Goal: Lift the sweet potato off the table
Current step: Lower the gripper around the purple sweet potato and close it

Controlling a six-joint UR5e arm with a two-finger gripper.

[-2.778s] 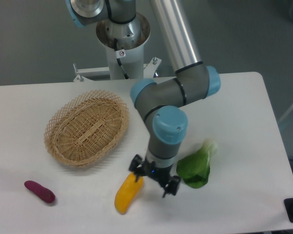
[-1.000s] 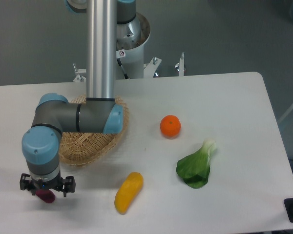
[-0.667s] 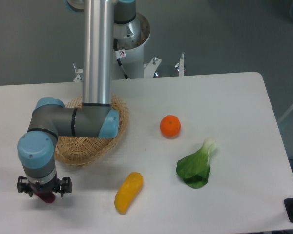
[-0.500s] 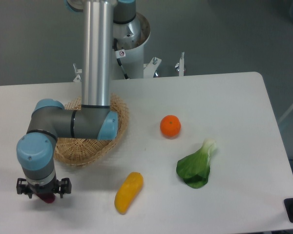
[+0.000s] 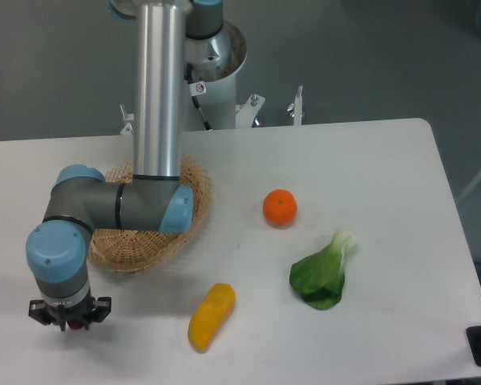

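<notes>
The sweet potato (image 5: pixel 79 325) is a dark purple tuber at the front left of the white table (image 5: pixel 369 160). Only a small dark sliver of it shows under the wrist. My gripper (image 5: pixel 69 319) points straight down over it, low at the table surface. Its black linkages are drawn in, and the jaws stand closed around the sweet potato. The gripper's body and fingers hide most of the tuber.
A wicker basket (image 5: pixel 194 180) stands just behind the arm's elbow. A yellow-orange oblong vegetable (image 5: pixel 211 315) lies to the right of the gripper. A round orange fruit (image 5: pixel 280 208) and a leafy green (image 5: pixel 323 274) lie further right.
The arm swung from the yellow vegetable to the front left, came down over the sweet potato, and the black linkages have drawn inward, so less of the tuber shows now.
</notes>
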